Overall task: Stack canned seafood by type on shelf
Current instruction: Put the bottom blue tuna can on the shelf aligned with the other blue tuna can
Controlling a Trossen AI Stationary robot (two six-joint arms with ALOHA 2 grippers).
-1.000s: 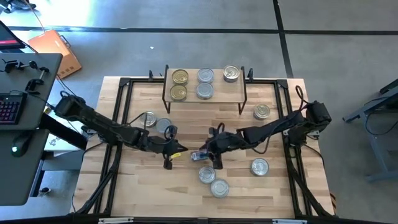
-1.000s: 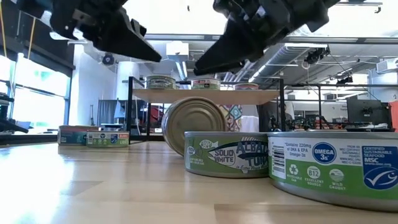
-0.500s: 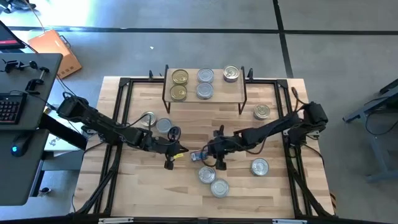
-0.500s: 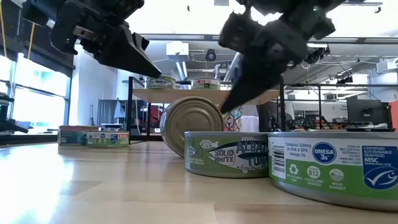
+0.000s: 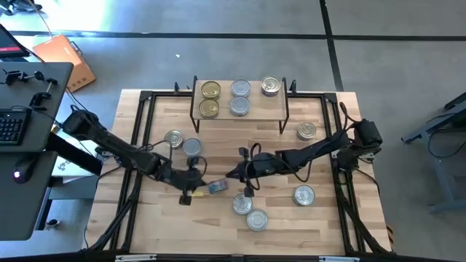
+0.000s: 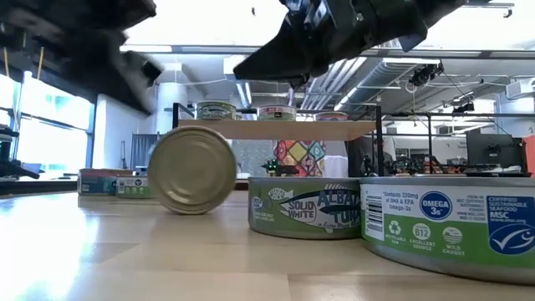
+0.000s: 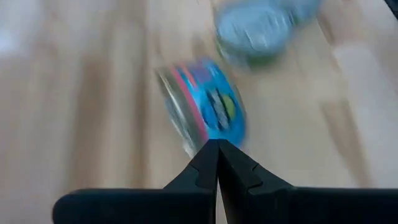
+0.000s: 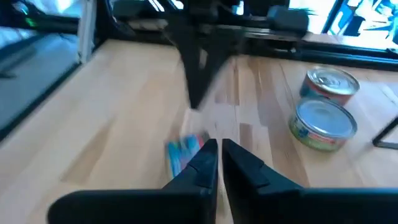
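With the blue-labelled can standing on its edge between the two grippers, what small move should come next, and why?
Probably open the right gripper and bring it over the blue-labelled can. The can stands on its edge on the table, free of both grippers, so it could roll. Both grippers are shut and empty; the left gripper sits right beside the can, a likely backstop.

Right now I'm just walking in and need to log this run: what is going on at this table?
Two robot arms are sorting seafood tins onto a small wooden shelf, which already carries five tins. A blue-labelled tin stands on its edge on the table between the two grippers, held by neither. The left gripper is shut beside it; the right gripper is shut too and holds nothing. Other tins lie loose on the table, including two near the front edge.
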